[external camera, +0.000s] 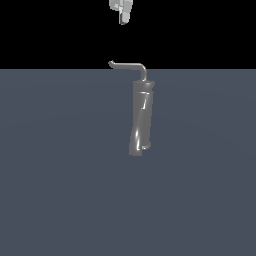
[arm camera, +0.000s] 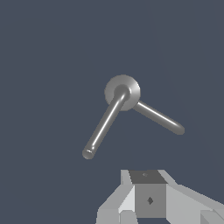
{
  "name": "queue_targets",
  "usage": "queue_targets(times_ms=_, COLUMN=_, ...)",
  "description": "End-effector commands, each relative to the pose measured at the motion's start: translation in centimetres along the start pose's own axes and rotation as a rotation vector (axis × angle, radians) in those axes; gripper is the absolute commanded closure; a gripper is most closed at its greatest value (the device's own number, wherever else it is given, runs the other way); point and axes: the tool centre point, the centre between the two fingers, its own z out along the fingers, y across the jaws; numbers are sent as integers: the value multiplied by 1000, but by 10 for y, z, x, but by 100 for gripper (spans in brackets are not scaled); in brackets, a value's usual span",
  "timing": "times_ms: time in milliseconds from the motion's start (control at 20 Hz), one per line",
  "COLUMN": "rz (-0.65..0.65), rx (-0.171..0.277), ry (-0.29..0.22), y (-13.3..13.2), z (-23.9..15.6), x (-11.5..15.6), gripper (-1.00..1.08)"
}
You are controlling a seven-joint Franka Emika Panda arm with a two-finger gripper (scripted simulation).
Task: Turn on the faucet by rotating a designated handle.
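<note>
- The faucet (external camera: 141,117) is standing upright on the flat grey-blue worktop (external camera: 60,175), a little toward the exterior view's right of centre; it is a tall, shiny grey metal cylinder.
- The handle (external camera: 131,65) is rising from the top of the faucet, bending, and running sideways toward the exterior view's left, ending in a small upturned tip.
- The claw (external camera: 122,11) is hanging high over the scene at the top edge of the exterior view, well apart from the handle and roughly above its free end; nothing is touching it.
- Only its lower end is showing there, so I cannot tell whether its jaws are spread or pressed together.
- In the wrist view, part of the white and grey claw body (arm camera: 148,199) is showing at the picture's edge, with the faucet (arm camera: 122,89) seen end-on as a round cap.
- Two slim rods are spreading from that cap; the longer, rounded-tip one looks like the handle (arm camera: 101,129).
- No brand, label or writing is showing on anything; a small dark diamond mark is sitting on the claw's grey block.
</note>
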Motion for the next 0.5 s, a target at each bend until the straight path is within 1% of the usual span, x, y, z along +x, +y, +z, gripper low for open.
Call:
queue_targets(times_ms=0, rz=67, rx=-4, ry=8, y=-12, z=11, x=3, gripper=108)
queue_targets(times_ms=450, rz=298, rx=-15, ry=50, y=-51, z=54, x=13, gripper=108)
